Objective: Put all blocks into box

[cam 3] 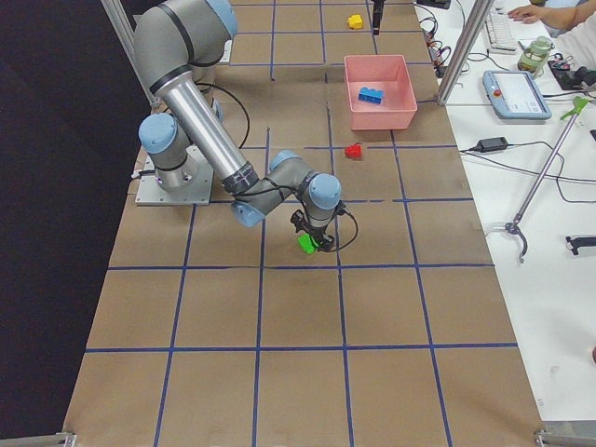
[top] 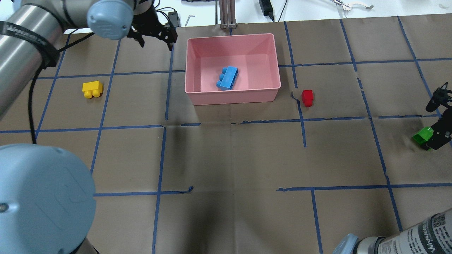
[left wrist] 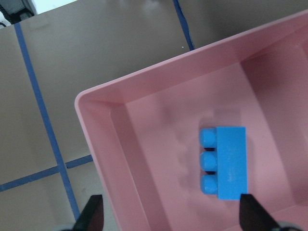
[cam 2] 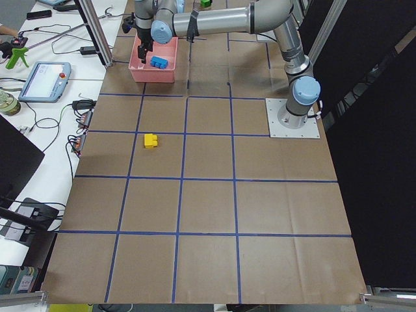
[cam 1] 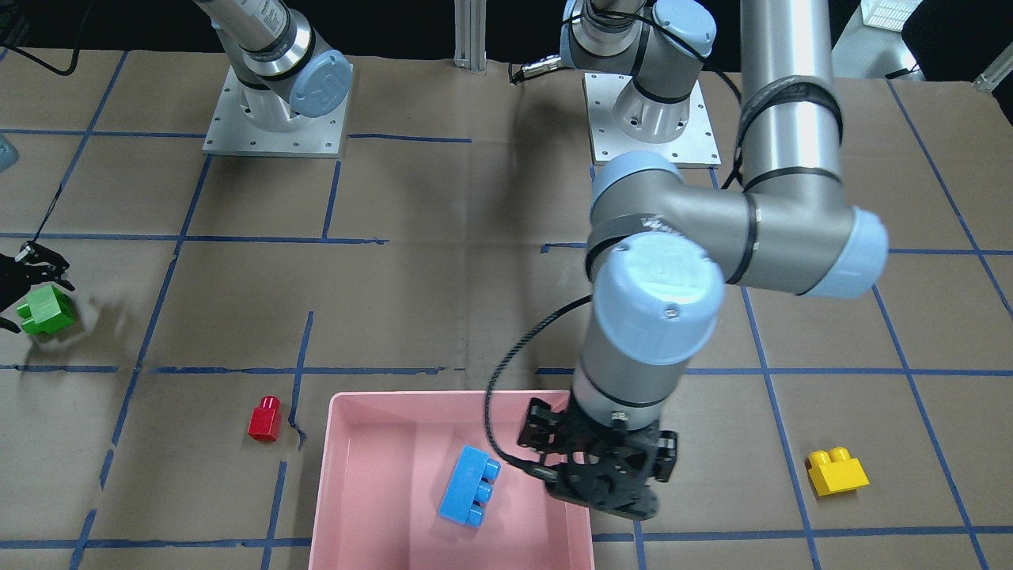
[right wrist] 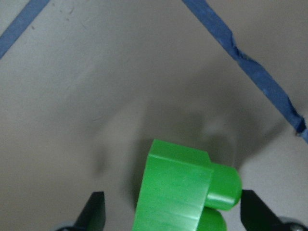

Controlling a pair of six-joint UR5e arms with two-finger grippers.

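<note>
The blue brick (cam 1: 469,497) lies on its side inside the pink box (top: 233,98); it also shows in the left wrist view (left wrist: 228,162). My left gripper (cam 1: 601,483) hangs open and empty over the box's edge. The green brick (right wrist: 178,187) lies on the paper between the spread fingers of my open right gripper (top: 436,120), at the table's right edge (cam 1: 46,309). The red brick (top: 307,97) lies on its side just right of the box. The yellow brick (top: 92,89) lies well to the box's left.
Brown paper with blue tape lines covers the table (top: 226,158). The two arm bases (cam 1: 273,119) stand at the robot's side. An aluminium post (top: 227,14) stands just behind the box. Operator gear and a teach pendant (cam 3: 517,93) lie on the side bench.
</note>
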